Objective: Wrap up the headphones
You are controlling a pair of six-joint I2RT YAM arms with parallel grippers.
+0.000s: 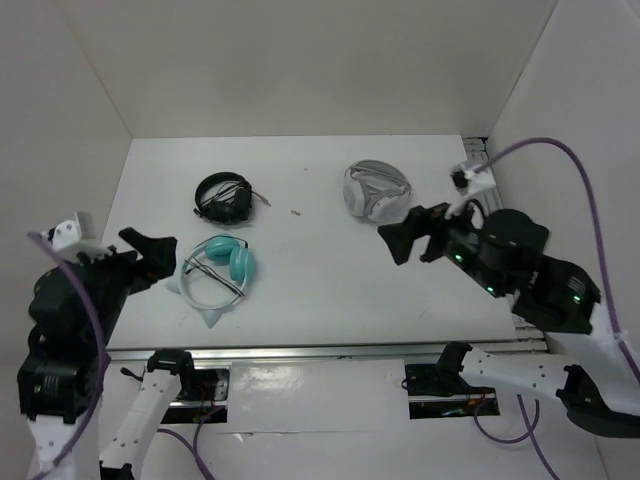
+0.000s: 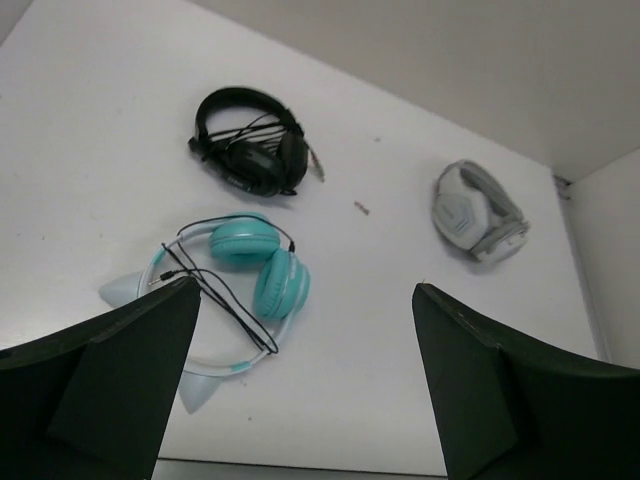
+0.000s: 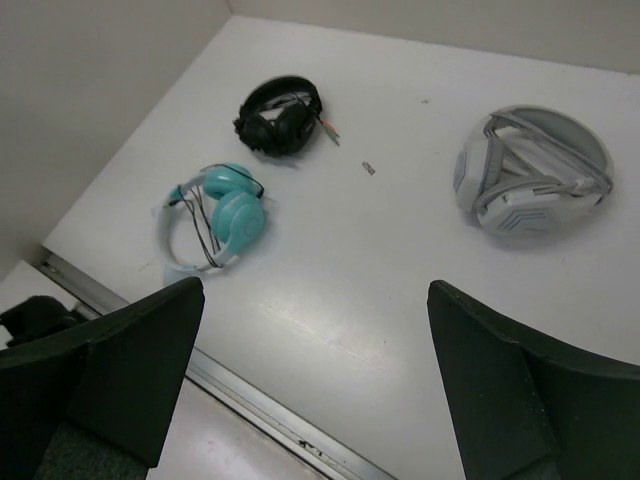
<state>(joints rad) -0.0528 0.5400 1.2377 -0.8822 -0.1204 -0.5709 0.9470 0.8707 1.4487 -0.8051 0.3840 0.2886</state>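
Observation:
The teal headphones [image 1: 222,265] lie flat at the front left of the white table, ear cups folded together inside the pale headband. Their thin black cable [image 2: 225,300] is bunched across the headband and cups. The headphones [image 2: 260,265] sit just ahead of my left gripper [image 2: 305,288], which hovers open and empty near the table's front left edge [image 1: 158,258]. My right gripper [image 1: 405,235] hangs open and empty over the right side of the table. In the right wrist view the headphones [image 3: 225,210] lie far to the left of the right gripper [image 3: 315,288].
Black headphones [image 1: 224,197] lie behind the teal pair. Grey-and-white headphones [image 1: 375,190] rest at the back right. A tiny loose piece [image 1: 295,212] lies between them. White walls close in the table on three sides; a metal rail [image 1: 320,350] runs along the front edge.

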